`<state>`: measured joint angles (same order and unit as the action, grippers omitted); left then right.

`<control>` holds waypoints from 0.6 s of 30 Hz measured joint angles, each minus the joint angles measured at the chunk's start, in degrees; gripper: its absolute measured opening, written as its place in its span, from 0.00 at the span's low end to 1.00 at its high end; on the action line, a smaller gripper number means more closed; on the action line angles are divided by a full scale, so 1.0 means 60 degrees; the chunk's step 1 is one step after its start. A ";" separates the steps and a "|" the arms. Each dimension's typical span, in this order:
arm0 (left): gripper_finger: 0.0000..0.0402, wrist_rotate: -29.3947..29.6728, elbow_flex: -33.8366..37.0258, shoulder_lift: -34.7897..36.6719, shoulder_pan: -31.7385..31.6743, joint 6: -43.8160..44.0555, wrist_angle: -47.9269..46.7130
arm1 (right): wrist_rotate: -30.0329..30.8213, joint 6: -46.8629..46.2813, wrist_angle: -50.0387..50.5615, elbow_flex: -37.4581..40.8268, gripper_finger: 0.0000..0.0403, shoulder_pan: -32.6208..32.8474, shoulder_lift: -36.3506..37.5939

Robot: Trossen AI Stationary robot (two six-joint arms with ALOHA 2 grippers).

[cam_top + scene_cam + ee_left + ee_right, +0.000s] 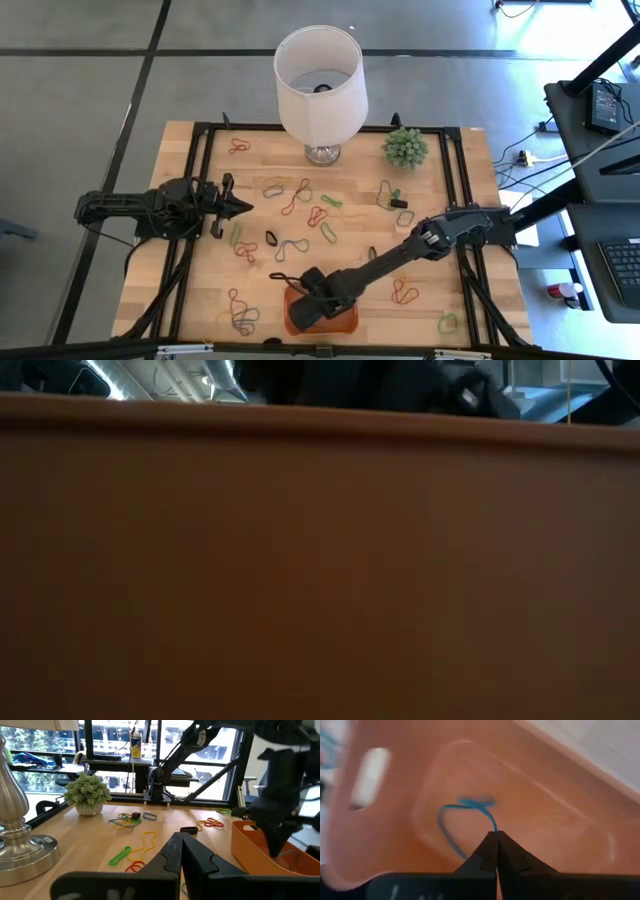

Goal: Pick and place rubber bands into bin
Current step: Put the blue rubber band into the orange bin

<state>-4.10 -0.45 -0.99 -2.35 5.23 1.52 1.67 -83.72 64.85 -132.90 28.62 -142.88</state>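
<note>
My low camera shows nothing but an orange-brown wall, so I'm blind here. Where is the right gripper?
Observer: The right gripper is over the orange bin, near the front edge of the table.
Operator: Holding anything?
Observer: Yes, it is shut on a blue rubber band above the bin's floor.
Operator: And the left gripper?
Observer: The left gripper is shut and empty, at the table's left side.

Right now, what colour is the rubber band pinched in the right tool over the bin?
Blue. The rubber band shows best in the right wrist view, against the orange bin.
</note>
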 joint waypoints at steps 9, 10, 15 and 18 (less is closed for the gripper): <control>0.00 0.0000 -0.0002 0.0000 -0.0002 0.0001 0.0000 | -0.0047 -0.0009 -0.0047 -0.0006 0.00 -0.0109 -0.0602; 0.00 0.0000 -0.0004 -0.0002 -0.0003 0.0000 0.0000 | -0.0047 -0.0009 -0.0046 -0.0007 0.00 -0.0109 -0.0616; 0.00 0.0000 -0.0003 -0.0001 -0.0001 0.0000 0.0000 | -0.0047 -0.0009 -0.0075 -0.0007 0.01 -0.0109 -0.0621; 0.00 0.0000 -0.0004 -0.0001 -0.0003 0.0001 -0.0001 | -0.0052 -0.0009 -0.0273 -0.0007 0.06 -0.0109 -0.0621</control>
<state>-4.10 -0.47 -1.00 -2.37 5.24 1.52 1.36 -83.77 63.21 -132.94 27.97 -146.61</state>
